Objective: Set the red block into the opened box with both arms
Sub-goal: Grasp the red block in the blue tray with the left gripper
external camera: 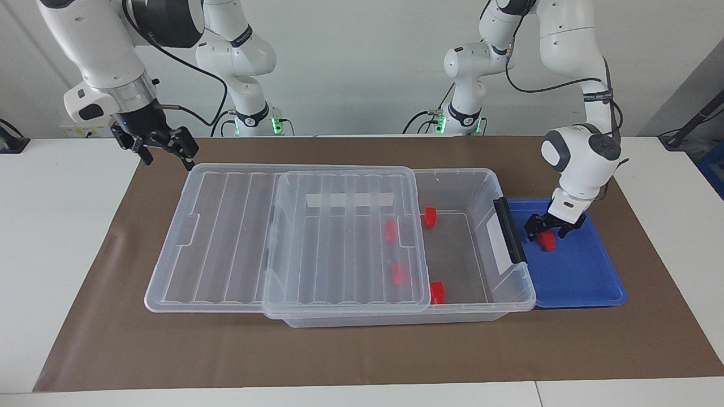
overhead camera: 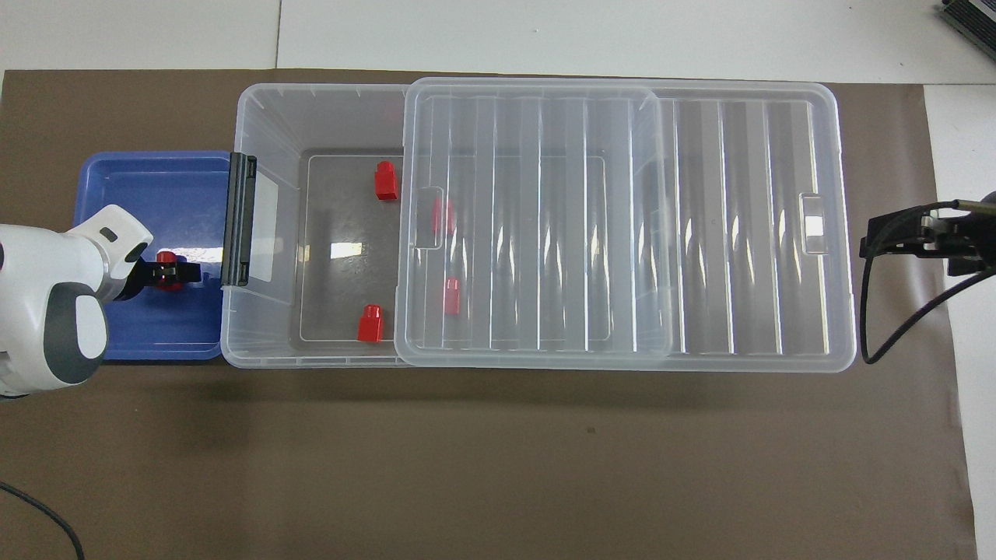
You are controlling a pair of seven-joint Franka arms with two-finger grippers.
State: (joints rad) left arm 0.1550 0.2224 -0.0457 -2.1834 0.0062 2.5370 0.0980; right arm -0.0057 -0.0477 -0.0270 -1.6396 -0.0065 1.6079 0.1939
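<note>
A red block [external camera: 546, 242] [overhead camera: 164, 257] lies in the blue tray [external camera: 582, 277] [overhead camera: 156, 187]. My left gripper [external camera: 547, 233] [overhead camera: 175, 273] is down over it, open, one finger on each side of the block. The clear box [external camera: 487, 186] [overhead camera: 264, 109] stands beside the tray. Its ribbed lid [external camera: 226, 237] [overhead camera: 739, 233] is slid toward the right arm's end, baring the end with the black handle [external camera: 509, 229]. Several red blocks lie inside, two in the uncovered part [external camera: 430, 216] [external camera: 437, 292]. My right gripper [external camera: 168, 157] [overhead camera: 875, 239] hangs open above the mat off the lid's end.
A brown mat [external camera: 362, 350] covers the table under the box and tray. Two of the red blocks in the box [external camera: 390, 230] [external camera: 399, 273] show through the lid. White table lies past the mat's ends.
</note>
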